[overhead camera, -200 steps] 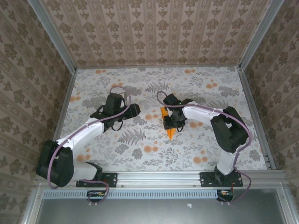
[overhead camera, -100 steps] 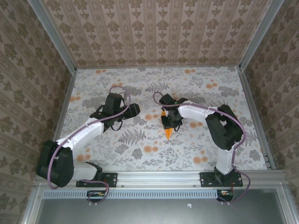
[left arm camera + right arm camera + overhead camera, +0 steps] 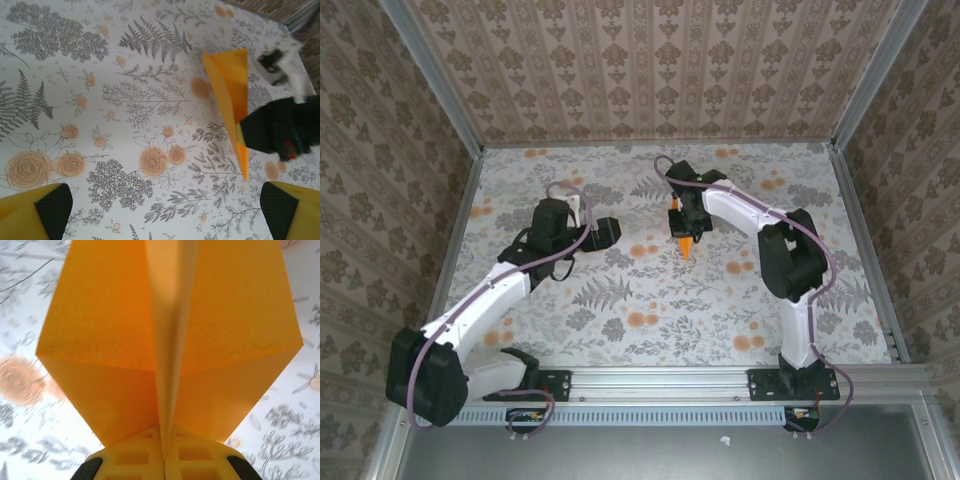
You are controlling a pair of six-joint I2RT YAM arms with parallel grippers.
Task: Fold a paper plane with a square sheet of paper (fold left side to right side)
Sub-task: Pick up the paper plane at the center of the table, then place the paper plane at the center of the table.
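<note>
My right gripper point(image 3: 164, 460) is pinched tight on the centre crease of the orange paper plane point(image 3: 170, 340), near the middle of the flowered cloth point(image 3: 100, 100). My left gripper point(image 3: 165, 212) hangs over the cloth's left half, jaws spread wide, holding nothing.

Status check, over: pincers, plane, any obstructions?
Right pincer shut on paper plane at its centre crease. Left pincer open, empty, off to the side. Nothing blocking on the floral cloth.
</note>
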